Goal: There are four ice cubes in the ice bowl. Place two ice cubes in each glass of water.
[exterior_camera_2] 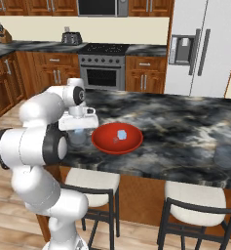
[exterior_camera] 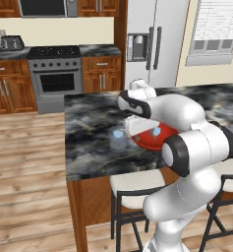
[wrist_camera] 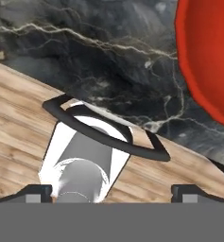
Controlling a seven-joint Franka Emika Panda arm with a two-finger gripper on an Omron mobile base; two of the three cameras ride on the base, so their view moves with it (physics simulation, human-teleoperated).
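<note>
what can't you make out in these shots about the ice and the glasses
- Ice cubes in the ice bowl: right base view shows pale bits, too small to count; in the left base view the arm covers part of the bowl.
- Near glass of water: a pale cube shape inside, count unclear.
- Far glass: faint, contents unreadable.
- Gripper: open; hand view shows both its fingertips.

Even, bright, slightly soft render.

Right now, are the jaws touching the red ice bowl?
Apart. In the hand view the ice bowl sits off at the upper right, with dark marble counter between it and the gripper, whose jaws stand open.
</note>
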